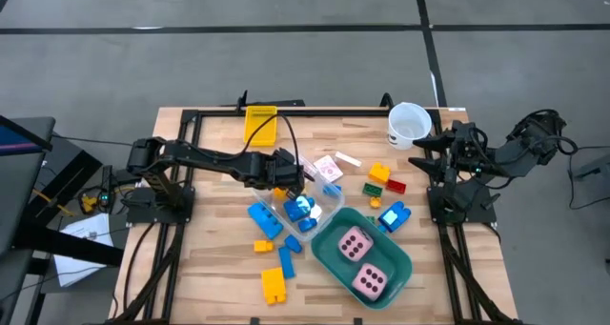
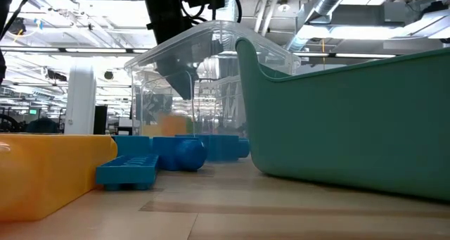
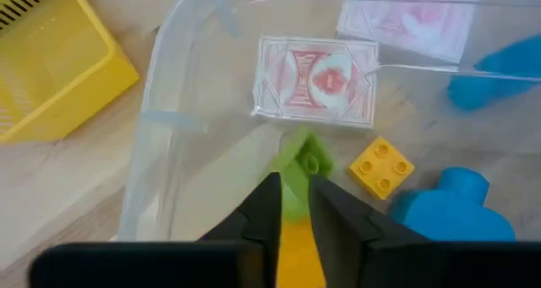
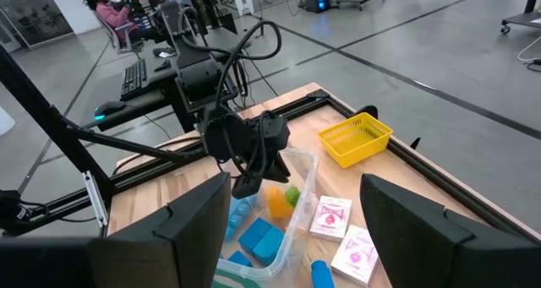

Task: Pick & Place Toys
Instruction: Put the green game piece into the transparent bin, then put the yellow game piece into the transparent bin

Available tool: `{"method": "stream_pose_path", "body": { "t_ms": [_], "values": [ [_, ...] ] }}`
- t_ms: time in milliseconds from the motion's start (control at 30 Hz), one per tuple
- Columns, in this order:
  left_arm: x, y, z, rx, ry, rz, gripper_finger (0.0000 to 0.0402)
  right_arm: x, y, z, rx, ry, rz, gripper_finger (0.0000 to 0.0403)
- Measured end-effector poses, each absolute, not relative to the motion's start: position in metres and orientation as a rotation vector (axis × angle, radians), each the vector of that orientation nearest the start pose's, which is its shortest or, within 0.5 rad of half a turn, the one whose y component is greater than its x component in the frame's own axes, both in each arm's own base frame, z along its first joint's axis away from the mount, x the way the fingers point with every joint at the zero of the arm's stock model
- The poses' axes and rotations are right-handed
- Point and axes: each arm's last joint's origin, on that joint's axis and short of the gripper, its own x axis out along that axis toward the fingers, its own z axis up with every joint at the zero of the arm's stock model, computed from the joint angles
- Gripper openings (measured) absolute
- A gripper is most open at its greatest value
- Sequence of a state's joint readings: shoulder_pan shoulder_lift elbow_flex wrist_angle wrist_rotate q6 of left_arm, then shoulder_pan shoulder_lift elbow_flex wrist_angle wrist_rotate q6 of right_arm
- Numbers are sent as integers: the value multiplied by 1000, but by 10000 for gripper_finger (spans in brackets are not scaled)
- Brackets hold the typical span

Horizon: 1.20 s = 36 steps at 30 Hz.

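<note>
Pale wood surface (image 1: 219, 268) on grey floor; open hall with desks behind, 1 seated person (image 4: 108, 13) far off. Left gripper (image 3: 287, 205) over clear bin (image 1: 329, 203), jaws nearly closed and empty above an orange brick (image 3: 297, 252) and a green brick (image 3: 303, 160). Right gripper (image 4: 296, 225) parked at the right edge, jaws wide, empty. 2 dice (image 1: 362, 264) in teal tub (image 1: 400, 268); cards (image 3: 317, 81), yellow basket (image 1: 260, 125), white cup (image 1: 409, 123) nearby.

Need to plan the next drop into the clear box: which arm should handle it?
Left. The left gripper hangs right over the clear box, its jaws nearly shut and empty above an orange brick beside a green brick. The right gripper waits open at the table's right edge near the white cup.
</note>
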<state>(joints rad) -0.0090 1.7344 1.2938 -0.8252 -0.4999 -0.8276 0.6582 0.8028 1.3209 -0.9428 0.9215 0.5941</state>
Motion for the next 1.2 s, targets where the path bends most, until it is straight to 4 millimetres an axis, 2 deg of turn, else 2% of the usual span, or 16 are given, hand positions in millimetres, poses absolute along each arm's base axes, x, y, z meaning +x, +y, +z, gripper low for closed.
{"method": "stream_pose_path", "body": {
  "t_ms": [333,467,600,767,967,1100,1200],
  "values": [
    [340,1,230,-385,927,843,133,91,42,432,284,211,-334,254],
    [336,-5,247,-387,858,798,145,91,41,432,283,212,-334,254],
    [326,-12,277,-312,780,681,152,91,41,431,281,216,-332,254],
    [298,-20,319,-209,726,477,161,91,42,431,279,219,-331,254],
    [247,-31,372,-192,583,235,184,91,41,430,278,227,-333,254],
    [213,-37,397,-221,488,119,221,90,41,429,279,237,-338,254],
    [197,-42,406,-226,446,71,259,90,41,428,278,241,-340,254]
  ]
}}
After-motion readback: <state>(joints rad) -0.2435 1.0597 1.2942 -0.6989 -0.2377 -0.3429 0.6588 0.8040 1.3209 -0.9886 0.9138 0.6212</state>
